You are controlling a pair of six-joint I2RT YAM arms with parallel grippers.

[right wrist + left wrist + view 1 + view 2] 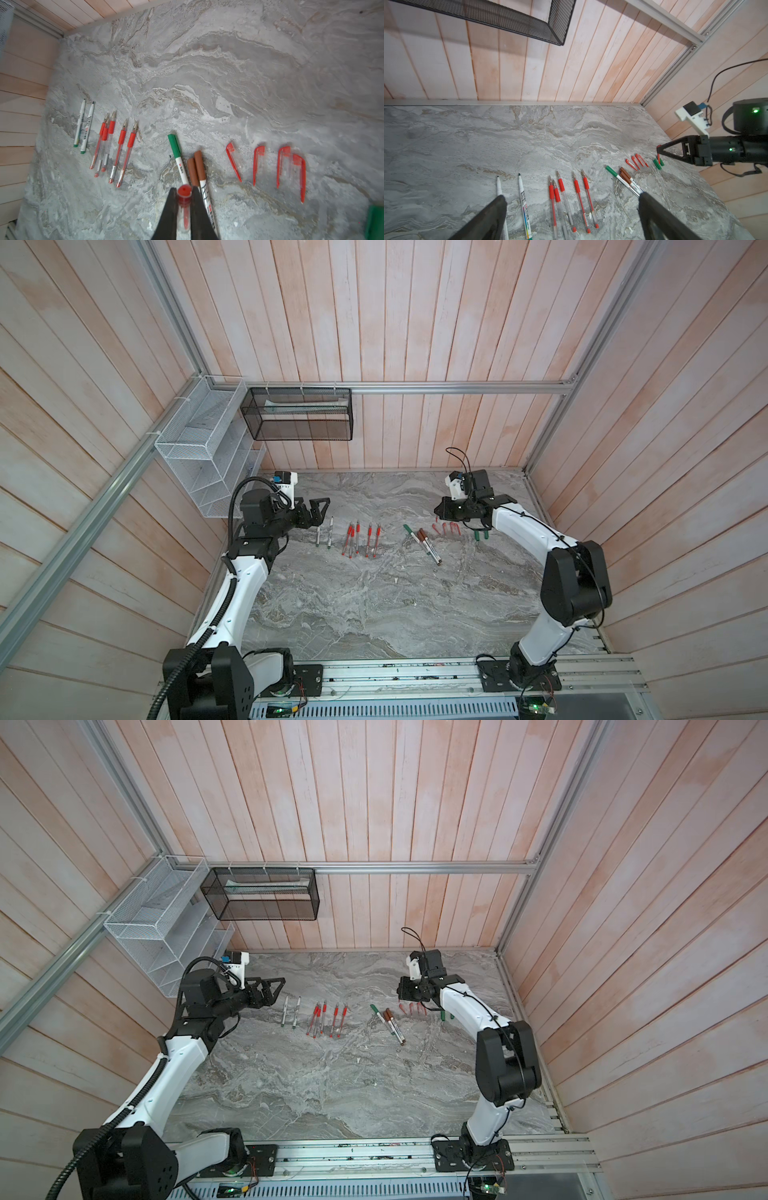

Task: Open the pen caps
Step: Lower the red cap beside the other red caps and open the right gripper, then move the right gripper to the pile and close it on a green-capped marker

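My right gripper [184, 195] is shut on a slim red pen cap [184, 192], held well above the table beside the lying caps. Several loose red pen caps [257, 164] lie in a row there, and green caps [481, 534] sit beside them under my right wrist. A green-capped marker [409, 529] and two brown-capped markers [423, 536] lie mid-table. Several uncapped red pens [577, 187] and two uncapped white markers [522, 193] lie further left. My left gripper [321, 512] hovers open over the white markers, holding nothing.
A black mesh basket [297, 414] hangs on the back wall and a white wire rack [199, 448] on the left wall, close behind my left arm. Wooden walls and aluminium rails [415, 387] enclose the marble table [374, 605].
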